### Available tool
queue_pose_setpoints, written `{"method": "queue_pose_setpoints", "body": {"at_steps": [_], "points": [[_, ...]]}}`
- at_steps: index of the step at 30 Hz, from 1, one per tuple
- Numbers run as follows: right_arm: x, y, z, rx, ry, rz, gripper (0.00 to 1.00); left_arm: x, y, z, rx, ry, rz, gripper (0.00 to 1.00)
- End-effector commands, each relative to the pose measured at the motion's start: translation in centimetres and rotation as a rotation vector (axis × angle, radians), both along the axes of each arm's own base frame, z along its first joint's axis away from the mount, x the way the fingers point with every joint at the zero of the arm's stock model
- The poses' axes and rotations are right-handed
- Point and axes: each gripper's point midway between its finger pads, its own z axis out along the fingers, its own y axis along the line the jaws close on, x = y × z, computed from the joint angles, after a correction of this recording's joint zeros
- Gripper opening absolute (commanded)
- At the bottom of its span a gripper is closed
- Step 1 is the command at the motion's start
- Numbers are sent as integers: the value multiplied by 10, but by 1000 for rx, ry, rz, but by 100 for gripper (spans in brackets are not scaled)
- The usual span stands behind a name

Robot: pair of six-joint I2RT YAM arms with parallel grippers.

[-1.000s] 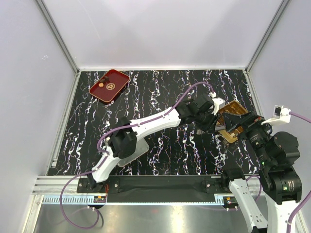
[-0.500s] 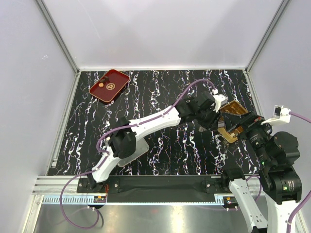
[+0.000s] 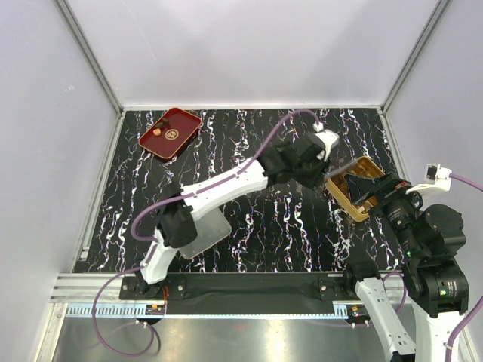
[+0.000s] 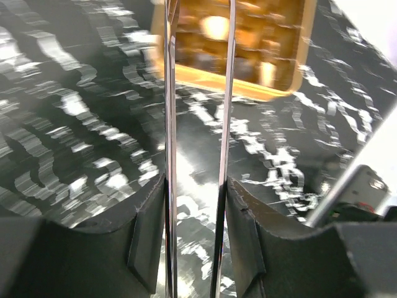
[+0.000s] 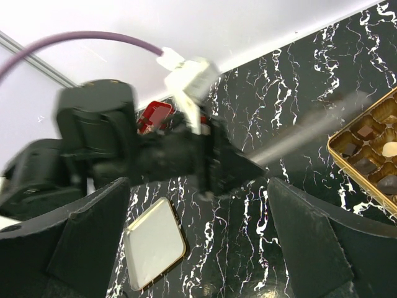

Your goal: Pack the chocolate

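Waiting chocolate [image 3: 157,132]: one tan piece lies on the red tray [image 3: 186,122] in the far left corner of the bench [image 3: 287,226], well apart from both arms; we judge it not yet packed.
Lid [image 5: 154,243]: it lies flat on the bench near the left arm's base, set aside, we think, so the box is open to reach.
Left gripper [image 4: 195,208]: it is narrowed onto the tweezers [image 4: 169,124], with a finger pressing each blade. The blades stand apart, which we read as a light squeeze. We cannot tell whether the tips carry anything.
Gold box [image 4: 248,89]: it sits at the right of the bench, just beyond the tweezer tips, with packed pieces [image 5: 366,131], dark and cream, in its compartments.
Right gripper [image 5: 198,205]: it is wide and holds nothing, close by the box; we take it as placed to steady the box.
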Motion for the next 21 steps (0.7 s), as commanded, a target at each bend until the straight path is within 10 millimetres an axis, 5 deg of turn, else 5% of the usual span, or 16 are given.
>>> {"method": "queue_pose_setpoints", "body": {"at_steps": [1,5,6,8,10,13,16,21], "points": [[2,3,12,13,-41,15,100,49,74,67,-15,-120,251,44],[2,5,7,14,-30,26,100,93,179,59,91,-114,488,44],[2,5,8,15,-32,27,100,97,208,71,92,-135,548,44],[2,6,6,14,-30,30,100,120,281,56,189,-156,721,44],[2,6,6,18,-37,32,100,133,347,62,214,-161,871,44],[5,9,3,24,-34,45,100,144,410,52,234,-135,991,44],[6,13,1,33,-33,63,100,153,451,43,259,-113,1083,46],[7,9,1,9,-35,46,100,172,485,13,289,-53,1147,48]]}}
